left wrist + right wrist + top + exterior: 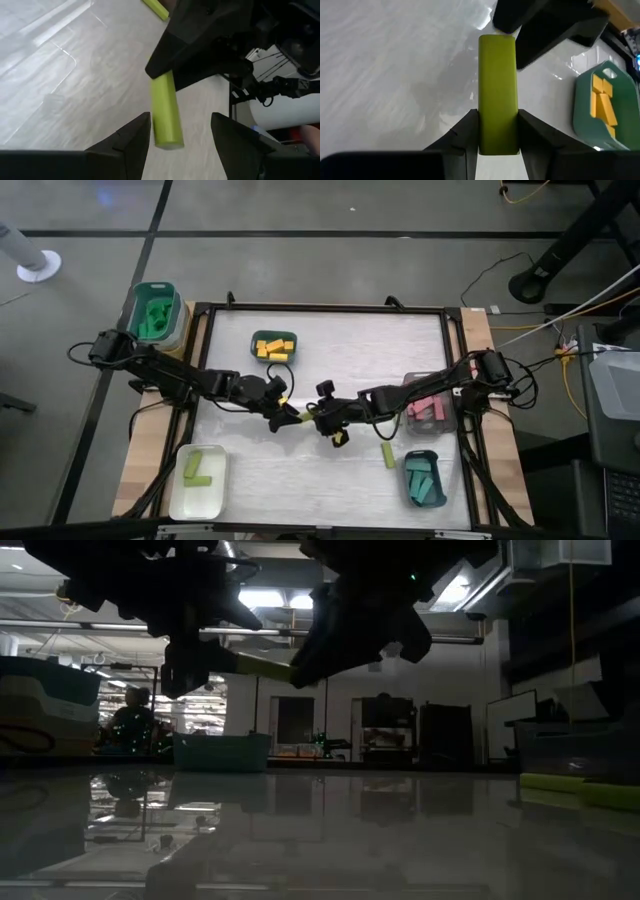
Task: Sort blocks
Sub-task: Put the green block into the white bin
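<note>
Hanging above the middle of the pale surface [330,365], a lime green block [497,92] is a smooth straight bar with squared ends, matte and uniform in colour, passed end to end between the two arms. The right gripper [496,131] has its fingers narrowed against both long sides of one end, pressing the bar, while the left gripper [177,131] stands with its fingers spread wide on either side of the other end, which sits between them without visibly touching either. In the high view the two grippers meet nose to nose near the surface's centre, and the low view shows the bar lifted clear off the surface. A second lime green bar [387,455] lies flat on the surface just to the right of the grippers. Around the edges stand the trays: a green one with yellow-orange blocks [272,347] toward the far side, a white tray [198,482] with two lime bars at the near left, a teal tray [422,478] holding teal blocks at the near right, and a grey tray [432,406] with pink blocks under the right arm. A green tub [154,311] of bright green pieces sits beyond the left far corner. The dark arm bodies cover much of the middle of the surface. In the low view a person [128,718] is seated in the dim room behind. No writing can be read.
</note>
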Robot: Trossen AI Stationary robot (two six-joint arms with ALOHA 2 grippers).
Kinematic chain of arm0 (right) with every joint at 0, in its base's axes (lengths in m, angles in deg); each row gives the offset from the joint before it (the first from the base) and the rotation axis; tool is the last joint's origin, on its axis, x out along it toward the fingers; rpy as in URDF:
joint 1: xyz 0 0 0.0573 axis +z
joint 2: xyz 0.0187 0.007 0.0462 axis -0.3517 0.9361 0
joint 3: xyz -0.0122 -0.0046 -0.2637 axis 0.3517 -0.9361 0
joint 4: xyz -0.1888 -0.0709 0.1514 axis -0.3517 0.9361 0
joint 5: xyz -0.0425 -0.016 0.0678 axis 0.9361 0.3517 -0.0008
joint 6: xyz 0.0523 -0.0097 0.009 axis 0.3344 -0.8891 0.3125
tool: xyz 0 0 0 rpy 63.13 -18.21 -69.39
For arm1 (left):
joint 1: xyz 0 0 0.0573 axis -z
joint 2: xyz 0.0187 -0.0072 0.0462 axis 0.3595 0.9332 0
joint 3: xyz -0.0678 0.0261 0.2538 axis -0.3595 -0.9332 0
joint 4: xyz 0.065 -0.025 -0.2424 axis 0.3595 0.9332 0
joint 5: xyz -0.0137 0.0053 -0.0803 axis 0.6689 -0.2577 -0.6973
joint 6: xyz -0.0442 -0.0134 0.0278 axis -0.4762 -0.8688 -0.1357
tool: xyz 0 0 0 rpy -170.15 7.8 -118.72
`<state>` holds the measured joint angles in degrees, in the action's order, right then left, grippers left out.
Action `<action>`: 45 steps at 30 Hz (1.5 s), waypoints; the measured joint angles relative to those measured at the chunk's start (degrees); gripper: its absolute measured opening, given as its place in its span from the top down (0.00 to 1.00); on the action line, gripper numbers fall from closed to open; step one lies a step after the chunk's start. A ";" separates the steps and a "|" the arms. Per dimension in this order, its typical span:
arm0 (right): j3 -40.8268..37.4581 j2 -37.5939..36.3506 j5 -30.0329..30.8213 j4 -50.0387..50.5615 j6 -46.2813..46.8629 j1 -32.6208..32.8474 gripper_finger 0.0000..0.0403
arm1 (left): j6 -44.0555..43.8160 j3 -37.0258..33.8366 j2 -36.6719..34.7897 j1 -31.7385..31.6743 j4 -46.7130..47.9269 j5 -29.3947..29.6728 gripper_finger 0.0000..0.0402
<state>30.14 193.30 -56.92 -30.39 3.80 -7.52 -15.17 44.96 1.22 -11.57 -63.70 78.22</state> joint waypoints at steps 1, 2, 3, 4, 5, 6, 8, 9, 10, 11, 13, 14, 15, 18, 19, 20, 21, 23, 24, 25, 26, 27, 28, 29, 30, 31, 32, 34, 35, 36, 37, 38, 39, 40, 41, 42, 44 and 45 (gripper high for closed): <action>0.00 0.00 0.02 -0.44 -0.01 -0.01 0.71 | -0.02 0.00 0.00 0.00 0.06 0.00 0.51; 0.00 0.00 0.04 -0.94 -0.01 -0.01 0.71 | 0.00 0.00 0.00 -0.02 0.06 0.00 0.51; 0.00 0.00 0.05 -1.65 -0.04 -0.01 0.71 | 0.00 0.00 0.00 -0.09 0.03 -0.02 0.51; 0.00 0.00 0.04 -2.35 -0.10 -0.01 0.71 | 0.19 0.00 0.00 -0.07 0.02 -0.02 0.51; -0.02 0.00 0.06 -3.14 -0.14 -0.01 0.71 | 0.47 0.00 0.00 -0.09 0.00 -0.02 0.51; -0.02 0.00 0.07 -3.87 -0.47 -0.01 0.71 | 0.97 0.00 0.00 -0.09 -0.05 0.00 0.51; -0.02 0.00 0.09 -5.22 -1.69 -0.01 0.71 | 1.50 0.00 0.00 -0.09 -0.10 0.00 0.51; -0.02 0.00 0.10 -5.87 -2.18 -0.01 0.71 | 1.51 0.00 0.00 -0.09 -0.08 0.00 0.51; -0.02 0.00 0.11 -6.51 -2.74 -0.01 0.71 | 1.51 0.00 0.00 -0.09 -0.10 0.00 0.51; -0.02 0.00 0.12 -7.04 -3.19 -0.01 0.71 | 1.51 0.00 0.00 -0.09 -0.10 0.00 0.51; -0.02 -0.02 0.88 -7.85 -4.13 -0.01 0.71 | 1.51 0.00 0.00 -0.09 -0.10 0.00 0.51; -0.02 -0.02 1.69 -8.21 -4.47 -0.01 0.71 | 1.51 0.00 0.00 -0.09 -0.09 0.00 0.51; -0.02 -0.02 2.37 -8.68 -4.72 0.01 0.71 | 1.51 0.00 0.00 -0.09 -0.10 0.00 0.51; -0.02 -0.04 2.58 -9.18 -4.81 -0.01 0.71 | 1.51 0.00 0.00 -0.09 -0.10 0.01 0.53; -0.02 -0.04 2.58 -9.16 -4.82 -0.01 0.71 | 1.51 0.00 0.00 -0.09 -0.12 0.02 0.55; -0.02 -0.04 2.58 -9.11 -4.84 -0.01 0.71 | 1.55 0.00 0.00 -0.09 -0.13 0.02 0.57; -0.02 -0.04 2.58 -9.04 -4.84 -0.01 0.71 | 1.81 0.00 0.00 -0.09 -0.22 0.02 0.60; -0.02 -0.04 2.58 -8.95 -4.84 -0.01 0.71 | 3.13 0.00 0.00 -0.09 -0.34 0.02 0.66; -0.02 -0.04 2.57 -8.91 -4.84 -0.01 0.71 | 3.53 0.00 0.00 -0.09 -0.36 0.02 0.70; -0.03 -0.04 2.58 -8.88 -4.84 -0.01 0.71 | 3.90 0.00 -0.02 -0.09 -0.36 0.02 0.73; -0.04 -0.04 2.58 -8.85 -4.85 -0.01 0.71 | 4.09 0.02 -0.02 -0.09 -0.34 0.04 0.77; -0.04 -0.04 2.58 -8.85 -4.89 -0.01 0.71 | 4.03 0.03 -0.02 -0.09 0.05 0.17 0.81; -0.04 -0.07 2.63 -8.81 -5.05 0.01 0.71 | 3.87 0.02 -0.02 -0.10 0.27 0.15 0.84; -0.04 -0.07 3.09 -8.81 -5.17 0.03 0.71 | 3.55 0.01 -0.02 -0.11 0.37 0.06 0.87; -0.04 -0.11 3.14 -8.83 -5.23 0.03 0.71 | 3.32 -0.01 -0.02 -0.11 0.40 -0.02 0.89; -0.04 -0.13 3.01 -8.84 -5.17 0.03 0.71 | 3.17 -0.02 -0.02 -0.11 0.36 0.00 0.89; -0.04 -0.13 2.93 -8.95 -5.08 0.05 0.71 | 2.95 -0.02 -0.02 -0.09 0.39 0.00 0.89; -0.04 -0.13 2.91 -8.96 -5.04 0.05 0.71 | 2.78 -0.02 -0.02 -0.09 0.36 -0.02 0.89; -0.04 -0.13 2.86 -9.02 -4.99 0.04 0.70 | 2.78 -0.02 -0.02 -0.09 0.38 0.00 0.89; -0.04 -0.13 2.68 -9.09 -4.91 0.03 0.69 | 2.80 -0.02 -0.02 -0.09 0.36 0.00 0.89; -0.04 -0.13 2.49 -9.15 -4.84 0.03 0.68 | 2.80 -0.02 -0.02 -0.09 0.36 0.00 0.89; -0.04 -0.13 2.42 -9.22 -4.68 0.03 0.67 | 2.85 -0.02 -0.02 -0.09 0.34 -0.02 0.89; -0.04 -0.13 2.40 -9.50 -4.64 0.03 0.65 | 2.95 -0.02 -0.02 -0.09 0.10 0.00 0.89; -0.04 -0.13 2.43 -9.62 -4.60 0.03 0.64 | 2.97 0.00 -0.02 -0.09 -0.04 0.01 0.89; -0.04 -0.13 2.46 -9.62 -4.60 0.03 0.63 | 2.99 0.00 -0.02 -0.09 -0.03 0.02 0.89; -0.04 -0.13 2.43 -9.60 -4.60 0.03 0.62 | 2.99 0.00 -0.02 -0.11 -0.01 0.04 0.89; -0.04 -0.13 2.45 -9.56 -4.09 0.07 0.59 | 2.95 0.00 -0.02 -0.11 0.10 0.00 0.89; -0.04 -0.13 2.45 -9.57 -3.73 0.10 0.58 | 2.91 0.00 -0.02 -0.11 0.05 -0.24 0.89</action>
<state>30.10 193.17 -54.47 -39.97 0.07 -7.42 -12.26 44.96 1.20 -11.68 -63.65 77.99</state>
